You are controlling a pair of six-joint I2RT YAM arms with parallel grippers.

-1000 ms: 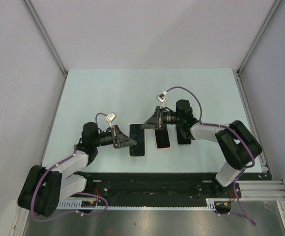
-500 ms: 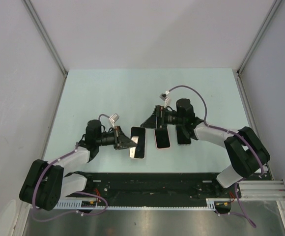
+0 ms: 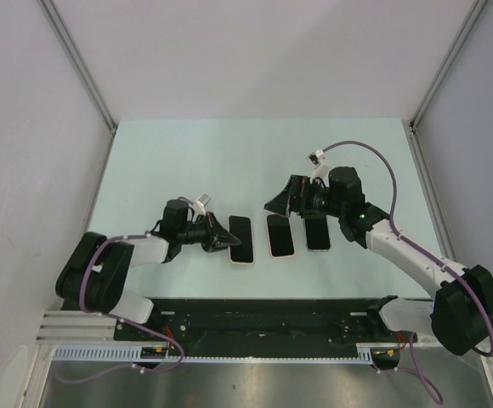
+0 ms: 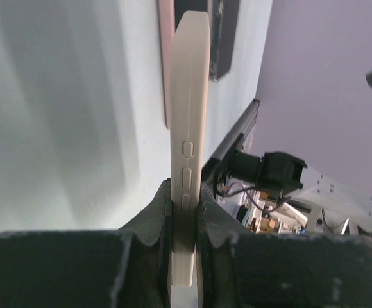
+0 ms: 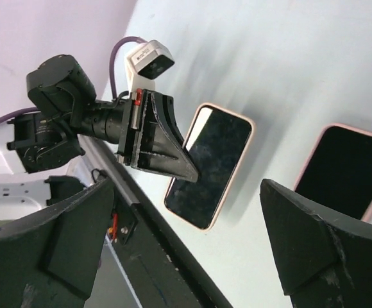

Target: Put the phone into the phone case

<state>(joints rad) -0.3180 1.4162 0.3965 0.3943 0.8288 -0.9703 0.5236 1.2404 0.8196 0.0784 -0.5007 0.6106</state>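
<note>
A phone with a black screen sits inside a cream phone case and is held flat just above the table. My left gripper is shut on that case's left edge. In the left wrist view the cream case stands edge-on between the fingers, and the gripper pinches it just below the side buttons. My right gripper hovers open above the middle phone and holds nothing. In the right wrist view the cased phone and the left gripper show between its spread fingers.
A phone in a pink case lies right of the cream one, and a dark phone lies further right. A black rail runs along the table's near edge. White walls enclose the table on three sides.
My right gripper opened and drew back up to the right. My left arm came down with the cased phone, which it now holds flat beside the pink one.
</note>
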